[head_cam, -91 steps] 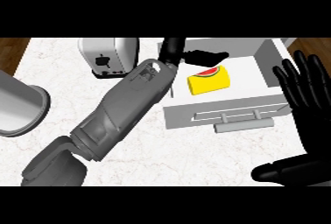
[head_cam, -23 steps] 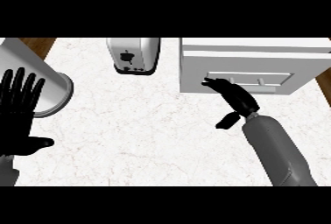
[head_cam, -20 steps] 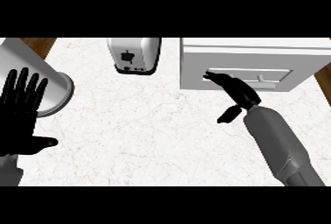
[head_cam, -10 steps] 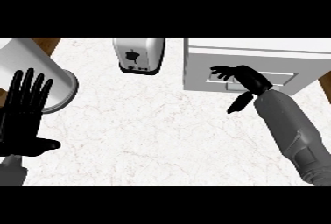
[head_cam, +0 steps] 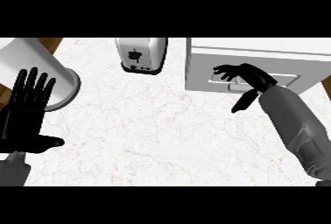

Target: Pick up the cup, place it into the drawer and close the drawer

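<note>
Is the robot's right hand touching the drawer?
Touching, it seems. In the head view the right hand lies with its curled fingers against the drawer front at the handle, and no gap shows between them.

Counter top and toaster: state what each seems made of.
Counter top: looks like white marble or a stone-look laminate, judging by faint brownish veins on a matte surface. Toaster: seems brushed or polished metal, given its silver-grey sheen, with a dark, likely plastic, knob and base.
</note>
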Controlling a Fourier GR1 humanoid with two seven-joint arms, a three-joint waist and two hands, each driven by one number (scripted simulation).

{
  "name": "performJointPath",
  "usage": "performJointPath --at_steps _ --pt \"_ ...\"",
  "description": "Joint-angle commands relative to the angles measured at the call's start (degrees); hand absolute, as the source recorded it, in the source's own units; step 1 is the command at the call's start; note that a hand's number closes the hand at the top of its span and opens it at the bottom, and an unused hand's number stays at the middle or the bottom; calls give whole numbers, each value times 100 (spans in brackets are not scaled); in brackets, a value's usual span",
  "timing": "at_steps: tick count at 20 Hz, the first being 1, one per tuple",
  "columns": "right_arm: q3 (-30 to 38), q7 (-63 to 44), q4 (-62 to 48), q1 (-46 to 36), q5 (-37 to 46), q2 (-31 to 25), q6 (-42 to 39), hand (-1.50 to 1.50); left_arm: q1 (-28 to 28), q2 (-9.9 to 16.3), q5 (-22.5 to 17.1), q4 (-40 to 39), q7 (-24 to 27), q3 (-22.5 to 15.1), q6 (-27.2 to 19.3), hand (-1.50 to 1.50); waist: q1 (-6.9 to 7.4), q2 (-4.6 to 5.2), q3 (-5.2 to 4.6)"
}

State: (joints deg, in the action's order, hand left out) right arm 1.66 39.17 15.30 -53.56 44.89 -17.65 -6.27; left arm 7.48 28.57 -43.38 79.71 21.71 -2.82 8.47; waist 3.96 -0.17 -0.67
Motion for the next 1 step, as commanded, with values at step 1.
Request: performJointPath --at_steps 1 --pt "240 -645 -444 -397 -27 -372 177 -150 -100 -33 89 61 55 2 -55 -150 156 222 86"
